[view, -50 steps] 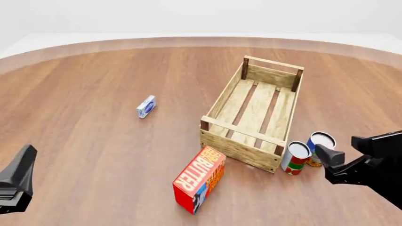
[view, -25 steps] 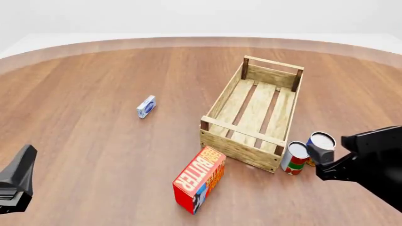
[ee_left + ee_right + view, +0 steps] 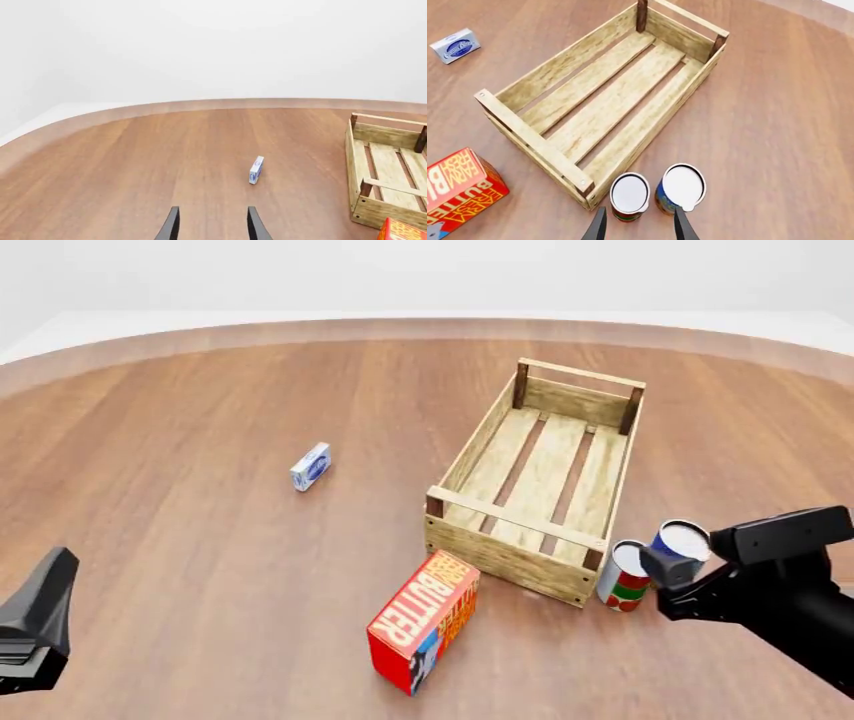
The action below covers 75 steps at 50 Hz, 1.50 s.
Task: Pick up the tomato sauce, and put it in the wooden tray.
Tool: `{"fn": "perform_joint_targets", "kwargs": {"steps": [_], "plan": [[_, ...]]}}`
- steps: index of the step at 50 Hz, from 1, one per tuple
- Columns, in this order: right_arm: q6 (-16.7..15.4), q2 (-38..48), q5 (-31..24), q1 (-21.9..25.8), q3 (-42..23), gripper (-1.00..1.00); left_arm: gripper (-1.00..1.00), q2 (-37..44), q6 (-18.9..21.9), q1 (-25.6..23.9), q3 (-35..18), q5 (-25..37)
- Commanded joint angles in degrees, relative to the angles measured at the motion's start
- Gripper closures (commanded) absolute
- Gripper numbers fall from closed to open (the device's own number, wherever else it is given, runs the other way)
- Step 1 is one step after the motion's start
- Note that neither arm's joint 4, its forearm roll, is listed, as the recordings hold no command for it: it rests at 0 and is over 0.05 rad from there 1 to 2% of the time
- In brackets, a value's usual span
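Note:
The tomato sauce [image 3: 618,578] is a small can with a red, white and green label and a silvery top. It stands just off the near right corner of the wooden tray [image 3: 541,480]. In the right wrist view the tomato sauce [image 3: 629,193] sits below and between my open right gripper [image 3: 639,227] fingers, beside the wooden tray [image 3: 600,100]. In the front view my right gripper [image 3: 663,570] hovers over the cans and hides part of them. My left gripper [image 3: 40,625] is open and empty at the near left; it also shows in the left wrist view [image 3: 212,227].
A blue-and-yellow can [image 3: 683,538] stands touching or nearly touching the tomato sauce on its right, also in the right wrist view [image 3: 680,189]. A red butter box [image 3: 424,620] stands in front of the tray. A small blue-and-white box [image 3: 310,467] lies on the table at mid left.
My right arm has moved left, bringing its gripper over the two cans. The cans, the tray and the left arm have not moved.

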<state>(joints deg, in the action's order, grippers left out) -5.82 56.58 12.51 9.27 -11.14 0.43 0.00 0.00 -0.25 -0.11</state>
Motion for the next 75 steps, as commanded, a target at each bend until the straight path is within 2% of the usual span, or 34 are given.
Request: {"fn": "perform_joint_targets", "kwargs": {"steps": [1,63,65,75], "plan": [[0.3,2.7,2.6,0.2,0.3,-1.0,-1.0,0.0,0.0,0.0,0.0,0.0],[1.9,17.1,17.0,1.7,2.3,-1.0,-1.0,0.0,0.0,0.0,0.0,0.0],[2.3,19.4,19.1,1.7,2.6,-1.0,-1.0,0.0,0.0,0.0,0.0,0.0],[2.4,20.0,19.6,1.8,2.6,-1.0,-1.0,0.0,0.0,0.0,0.0,0.0]]}}
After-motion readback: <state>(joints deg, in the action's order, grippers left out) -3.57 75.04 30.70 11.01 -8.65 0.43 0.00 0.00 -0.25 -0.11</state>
